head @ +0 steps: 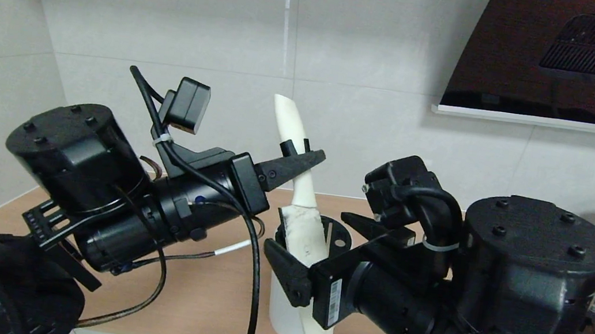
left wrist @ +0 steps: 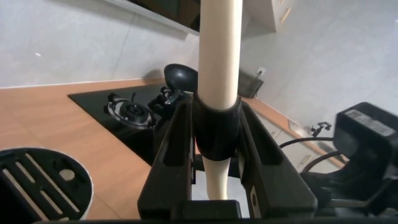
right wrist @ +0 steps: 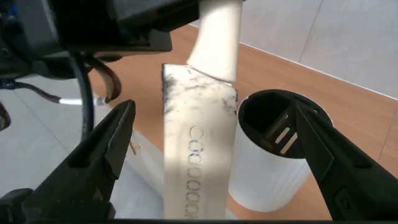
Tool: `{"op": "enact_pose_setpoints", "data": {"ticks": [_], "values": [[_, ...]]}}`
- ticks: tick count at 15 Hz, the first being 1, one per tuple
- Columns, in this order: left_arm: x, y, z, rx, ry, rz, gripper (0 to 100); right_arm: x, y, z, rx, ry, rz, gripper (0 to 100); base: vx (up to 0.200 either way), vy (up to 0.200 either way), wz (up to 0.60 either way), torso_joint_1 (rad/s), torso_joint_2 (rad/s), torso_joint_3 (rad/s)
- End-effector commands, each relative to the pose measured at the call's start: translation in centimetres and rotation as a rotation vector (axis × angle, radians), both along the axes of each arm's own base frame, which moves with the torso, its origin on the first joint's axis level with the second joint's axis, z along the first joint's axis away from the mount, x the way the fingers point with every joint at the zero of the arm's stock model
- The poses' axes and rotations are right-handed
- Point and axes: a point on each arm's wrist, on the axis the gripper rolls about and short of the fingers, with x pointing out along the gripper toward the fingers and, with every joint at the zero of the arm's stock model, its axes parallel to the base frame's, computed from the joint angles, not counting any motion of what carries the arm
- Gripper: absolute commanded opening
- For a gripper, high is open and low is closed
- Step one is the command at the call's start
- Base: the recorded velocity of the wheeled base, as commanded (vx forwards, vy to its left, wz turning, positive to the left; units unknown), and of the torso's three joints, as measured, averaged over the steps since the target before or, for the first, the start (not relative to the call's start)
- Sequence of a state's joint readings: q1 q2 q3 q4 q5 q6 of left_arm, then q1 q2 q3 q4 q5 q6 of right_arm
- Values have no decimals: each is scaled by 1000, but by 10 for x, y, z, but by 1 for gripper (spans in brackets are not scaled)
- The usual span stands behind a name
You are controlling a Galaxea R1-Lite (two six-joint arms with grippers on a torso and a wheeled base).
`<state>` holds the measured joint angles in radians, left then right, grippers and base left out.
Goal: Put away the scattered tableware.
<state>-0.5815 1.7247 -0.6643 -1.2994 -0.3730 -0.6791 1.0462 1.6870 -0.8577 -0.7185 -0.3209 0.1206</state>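
Kitchen counter scene: left gripper (head: pixel 304 159) clamped on handle of white knife (head: pixel 305 226), held nearly upright, blade down. Blade hangs outside white utensil holder (head: pixel 281 316), just beside its wall; whether the two touch is hard to tell. Right gripper (head: pixel 321 249) spread wide, fingers flanking blade and holder's black top. Gas hob (left wrist: pixel 130 112) sits farther along wooden counter (head: pixel 198 293).

Cream handle (left wrist: pixel 219 56) clamped in left hand (left wrist: pixel 216 121).
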Motion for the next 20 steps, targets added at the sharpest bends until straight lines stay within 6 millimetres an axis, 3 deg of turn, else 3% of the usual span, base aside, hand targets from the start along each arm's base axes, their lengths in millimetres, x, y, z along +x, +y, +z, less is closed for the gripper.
{"op": "enact_pose_setpoints", "data": {"ticks": [1,4,7,9,11,13,15,17,20], "values": [[4,8,17,-15,-39,33,0,1,-21,9,22,-16,-39,100,0,0,0,0,0,0],[19,28,75,-2,-41,133,0,20,-65,35,88,-70,-177,100,0,0,0,0,0,0],[39,38,93,82,-55,403,0,32,-103,54,89,-150,-309,100,0,0,0,0,0,0],[52,25,90,106,-57,531,0,35,-114,60,94,-163,-351,100,0,0,0,0,0,0],[49,2,84,215,-110,635,0,36,-114,60,91,-164,-354,100,0,0,0,0,0,0],[49,-6,71,322,-138,731,0,38,-114,59,88,-160,-358,100,0,0,0,0,0,0],[49,-21,68,312,-213,806,0,43,-113,54,74,-149,-369,100,0,0,0,0,0,0],[52,-27,57,374,-231,842,0,46,-111,51,64,-142,-368,100,0,0,0,0,0,0],[58,-52,31,410,-237,899,0,50,-108,45,46,-126,-368,100,0,0,0,0,0,0]]}}
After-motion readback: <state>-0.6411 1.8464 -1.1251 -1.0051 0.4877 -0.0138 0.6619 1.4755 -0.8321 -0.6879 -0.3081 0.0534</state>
